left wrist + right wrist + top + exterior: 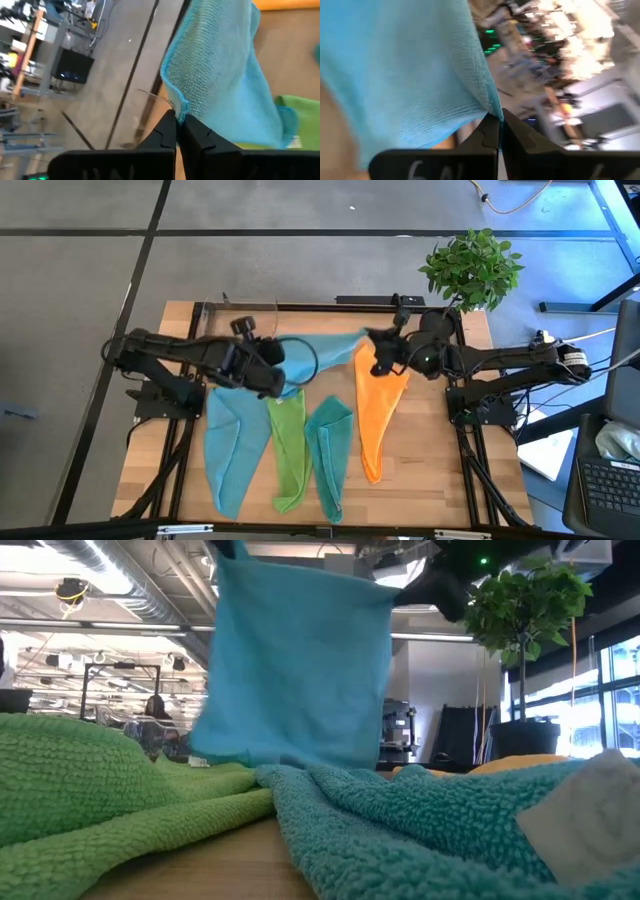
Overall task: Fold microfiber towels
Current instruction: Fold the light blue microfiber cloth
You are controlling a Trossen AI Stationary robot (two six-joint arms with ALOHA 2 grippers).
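Microfiber towels are the job here, and 1 light blue towel [322, 350] hangs in the air between the 2 arms, stretched by its top corners over the far half of the wooden table [440, 470]. On the left, the left gripper [272, 368] is clenched on 1 corner of that raised towel; its wrist view shows the hem pinched right at the fingertips [172, 122]. Below it, 4 more cloths lie in a row on the table: a second light blue towel [232, 442], a lime green towel [290, 442], a teal towel [330, 450] and an orange towel [375, 415]. On the right, the right gripper [378, 352] is clamped on the opposite corner, the hem again caught at the very tips. From table height the held towel [295, 665] drapes as a flat sheet, its lower edge reaching down to the cloths beneath. To do this step well, I judge that both grips should hold at matching height and keep the top edge taut, so the sheet hangs without a twist. Since each pinch is so shallow, any lowering should be slow and even, and the towel probably needs a bare patch of table, away from the 4 lying cloths.
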